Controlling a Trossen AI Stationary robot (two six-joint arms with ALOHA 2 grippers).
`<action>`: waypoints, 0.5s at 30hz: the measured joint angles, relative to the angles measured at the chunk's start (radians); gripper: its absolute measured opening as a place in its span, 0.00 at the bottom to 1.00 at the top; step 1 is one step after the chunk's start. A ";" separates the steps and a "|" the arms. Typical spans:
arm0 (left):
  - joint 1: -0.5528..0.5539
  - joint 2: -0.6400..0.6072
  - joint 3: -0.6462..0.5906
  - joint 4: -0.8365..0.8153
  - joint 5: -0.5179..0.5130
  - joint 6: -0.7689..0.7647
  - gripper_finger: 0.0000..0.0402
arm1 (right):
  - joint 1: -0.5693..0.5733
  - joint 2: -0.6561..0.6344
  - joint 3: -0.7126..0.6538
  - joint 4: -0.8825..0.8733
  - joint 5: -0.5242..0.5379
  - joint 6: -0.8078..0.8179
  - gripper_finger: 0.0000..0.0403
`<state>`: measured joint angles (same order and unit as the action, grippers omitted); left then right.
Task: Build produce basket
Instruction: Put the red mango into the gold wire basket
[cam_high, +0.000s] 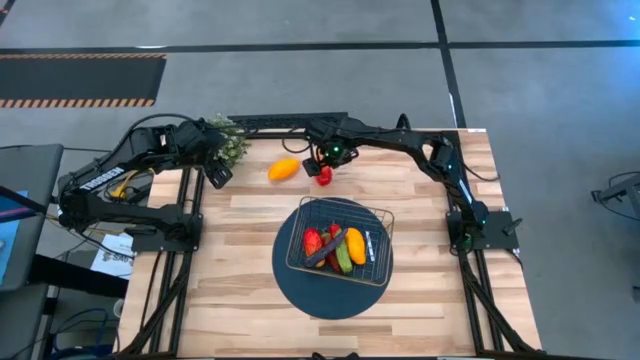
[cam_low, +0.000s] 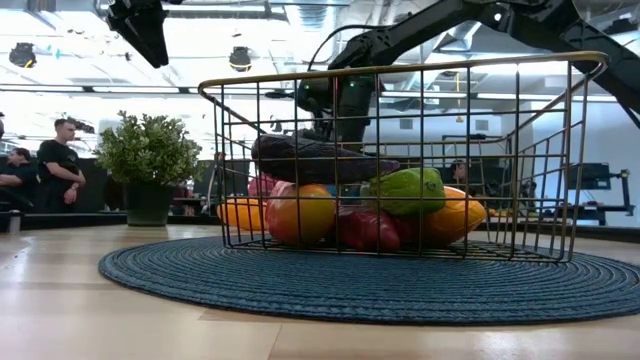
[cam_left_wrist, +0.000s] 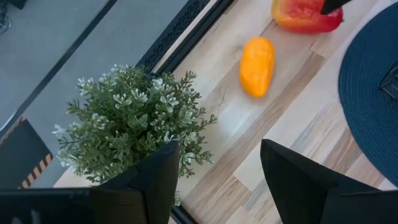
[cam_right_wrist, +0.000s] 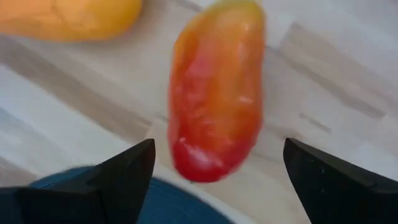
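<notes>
The right claw (cam_right_wrist: 214, 168) hangs open directly above the red pepper (cam_right_wrist: 217, 93), fingers straddling its long axis; the left arm is farther.

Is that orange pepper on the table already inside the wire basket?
No, the elongated orange pepper lies on the bare wooden table, apart from the dark wire-mesh basket.
</notes>
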<state>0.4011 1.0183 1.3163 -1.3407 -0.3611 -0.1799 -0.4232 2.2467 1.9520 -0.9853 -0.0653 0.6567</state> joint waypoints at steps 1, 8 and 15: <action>0.000 0.000 0.000 0.000 0.000 0.000 0.53 | 0.001 0.000 -0.005 0.005 -0.006 0.000 0.92; 0.000 0.000 0.000 0.000 0.000 0.000 0.53 | 0.001 -0.001 -0.065 0.102 -0.017 0.021 0.92; 0.000 0.000 0.000 0.000 0.000 0.000 0.53 | -0.006 0.000 -0.076 0.144 -0.032 0.024 0.92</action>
<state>0.4008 1.0183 1.3163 -1.3403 -0.3611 -0.1802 -0.4293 2.2463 1.8763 -0.8414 -0.0971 0.6807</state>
